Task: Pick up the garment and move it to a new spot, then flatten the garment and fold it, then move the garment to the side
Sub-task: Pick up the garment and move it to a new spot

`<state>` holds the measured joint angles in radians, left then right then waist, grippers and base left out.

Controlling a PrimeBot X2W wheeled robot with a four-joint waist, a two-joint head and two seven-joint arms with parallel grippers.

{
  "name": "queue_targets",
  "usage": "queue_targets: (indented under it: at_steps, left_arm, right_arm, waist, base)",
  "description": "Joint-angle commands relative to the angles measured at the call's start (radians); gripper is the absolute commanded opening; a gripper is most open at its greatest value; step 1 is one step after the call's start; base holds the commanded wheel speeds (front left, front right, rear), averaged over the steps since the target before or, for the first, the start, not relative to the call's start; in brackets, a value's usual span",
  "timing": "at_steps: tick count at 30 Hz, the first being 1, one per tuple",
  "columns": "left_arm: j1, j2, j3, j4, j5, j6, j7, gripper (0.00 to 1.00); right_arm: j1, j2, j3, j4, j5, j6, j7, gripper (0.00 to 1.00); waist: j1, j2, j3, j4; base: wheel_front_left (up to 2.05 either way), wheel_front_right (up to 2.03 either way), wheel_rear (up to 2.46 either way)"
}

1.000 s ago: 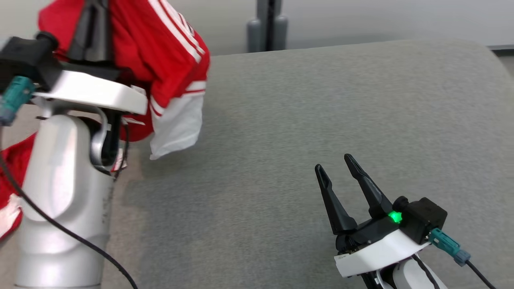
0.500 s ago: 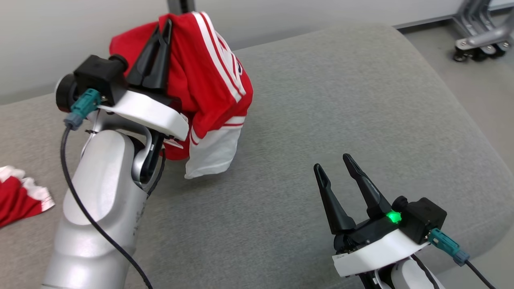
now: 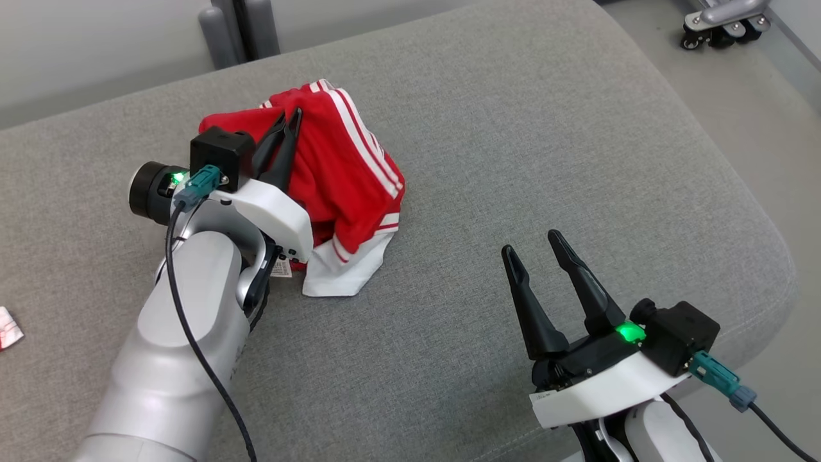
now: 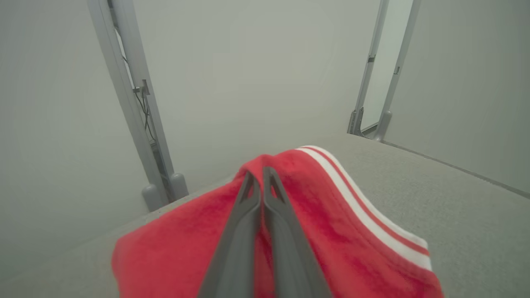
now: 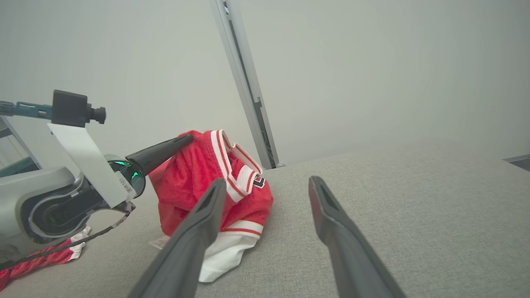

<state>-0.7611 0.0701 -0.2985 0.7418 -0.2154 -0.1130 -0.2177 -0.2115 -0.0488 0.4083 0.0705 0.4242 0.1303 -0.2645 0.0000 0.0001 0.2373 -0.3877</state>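
Observation:
The garment (image 3: 346,173) is red with white stripes and a white hem, bunched up at the left middle of the grey cushion (image 3: 513,128). My left gripper (image 3: 288,119) is shut on its top fold and holds it up in a peak, while the white hem lies on the cushion. In the left wrist view the shut gripper (image 4: 258,171) pinches the red garment (image 4: 331,215). My right gripper (image 3: 530,251) stands open and holds nothing at the lower right, well apart from the cloth. From the right wrist, that open gripper (image 5: 268,182) points past the garment (image 5: 198,178).
Another red-and-white cloth (image 3: 8,327) lies at the far left edge of the cushion. A grey metal post (image 3: 237,29) stands behind the cushion. A wheeled frame (image 3: 718,22) sits on the floor at the top right. The cushion's right edge drops off to the floor.
The head camera has swung and tilted, shifting the whole picture. My left gripper has come down with the garment, whose white hem hung in the air and now lies on the cushion. The right gripper stays open.

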Motion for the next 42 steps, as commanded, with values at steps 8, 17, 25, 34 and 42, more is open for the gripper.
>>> queue_targets:
  at_steps: [8,17,25,34,42]
  left_arm:
    - [-0.048,-0.001,-0.015,0.087,0.045,0.062,-0.045,1.0]
    - [0.118,-0.007,0.037,-0.169,0.039,0.114,-0.047,1.0]
    - [0.354,-0.011,0.086,-0.398,0.065,0.157,-0.047,1.0]
    - [0.556,-0.016,0.105,-0.494,0.056,0.184,-0.047,1.0]
    - [0.672,-0.018,0.117,-0.55,0.046,0.215,-0.047,1.0]
  right_arm:
    - [-0.006,-0.004,0.012,0.014,0.009,0.001,-0.003,1.0]
    - [0.016,-0.004,0.011,0.011,-0.011,0.001,-0.003,1.0]
    - [0.052,-0.004,-0.018,0.027,-0.042,0.001,-0.003,1.0]
    - [0.11,-0.004,-0.093,0.037,-0.08,0.001,-0.003,1.0]
    - [0.159,-0.005,-0.168,0.049,-0.124,0.001,-0.003,1.0]
  waist:
    - [0.0,-0.0001,0.002,0.02]
    - [0.0,-0.0001,-0.072,0.106]
    - [0.0,-0.0001,-0.153,0.206]
    - [0.0,-0.0001,-0.207,0.323]
    - [0.0,-0.0001,-0.245,0.411]
  base:
    - [0.0,0.0,0.0]
    - [0.0,0.0,0.0]
    - [0.0,0.0,0.0]
    - [0.0,0.0,0.0]
    - [0.0,0.0,0.0]
